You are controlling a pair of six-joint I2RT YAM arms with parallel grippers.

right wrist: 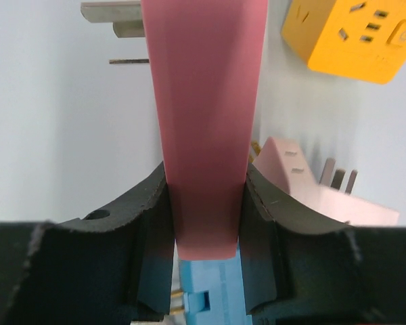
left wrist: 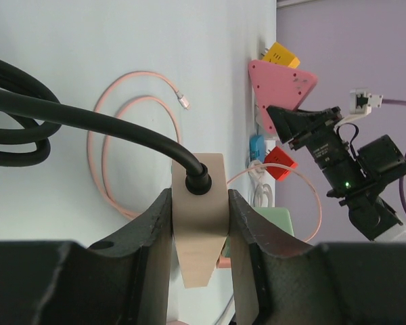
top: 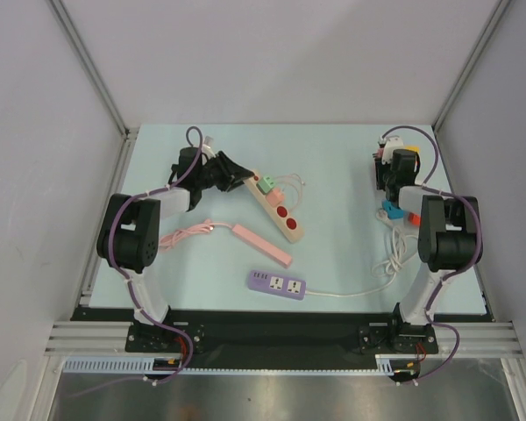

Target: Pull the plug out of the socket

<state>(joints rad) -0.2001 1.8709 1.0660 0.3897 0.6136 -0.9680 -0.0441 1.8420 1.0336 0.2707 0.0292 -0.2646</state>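
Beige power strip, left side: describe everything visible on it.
The beige strip is a long, plastic-looking bar held up at one end above the table, angled diagonally. A black cord enters its end, and the left gripper is clamped across that end, one finger on each side. Further along, a green plug and a pink one sit in it, then two red round parts, too small to identify.

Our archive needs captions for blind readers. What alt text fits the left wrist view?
The left tool clamps the beige end of a power strip, where a black cable enters. Beyond are a looped pink cord and a pink adapter.
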